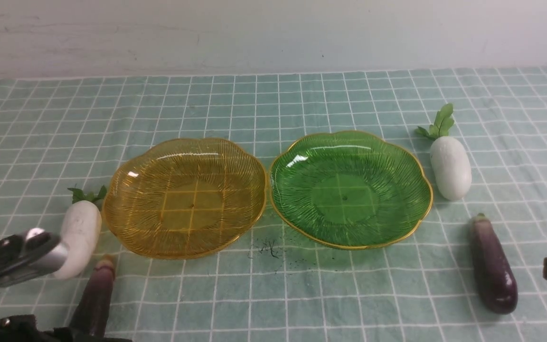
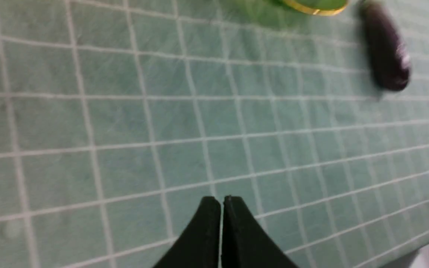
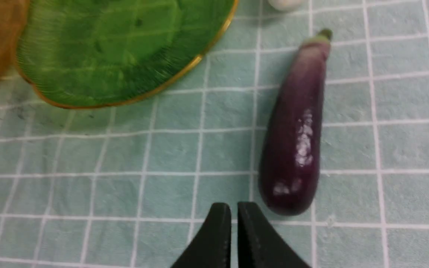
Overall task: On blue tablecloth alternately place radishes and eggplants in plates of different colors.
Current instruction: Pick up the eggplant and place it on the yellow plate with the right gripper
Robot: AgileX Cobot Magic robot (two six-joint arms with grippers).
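Left claw (image 2: 221, 203) and right claw (image 3: 234, 210) were pressed together, empty; glossy eggplant (image 3: 296, 126) beside green plate (image 3: 106, 56) looked slippery, best pinched mid-body

Checked blue tablecloth (image 1: 273, 99), amber plate (image 1: 184, 197) and green plate (image 1: 349, 190) side by side, left radish (image 1: 80, 232) and left eggplant (image 1: 95, 299) beside amber, right radish (image 1: 450, 166) and right eggplant (image 1: 493, 266) beside green

Left arm (image 1: 14, 259) partly hides a radish (image 1: 82, 223) and an eggplant (image 1: 97, 294).
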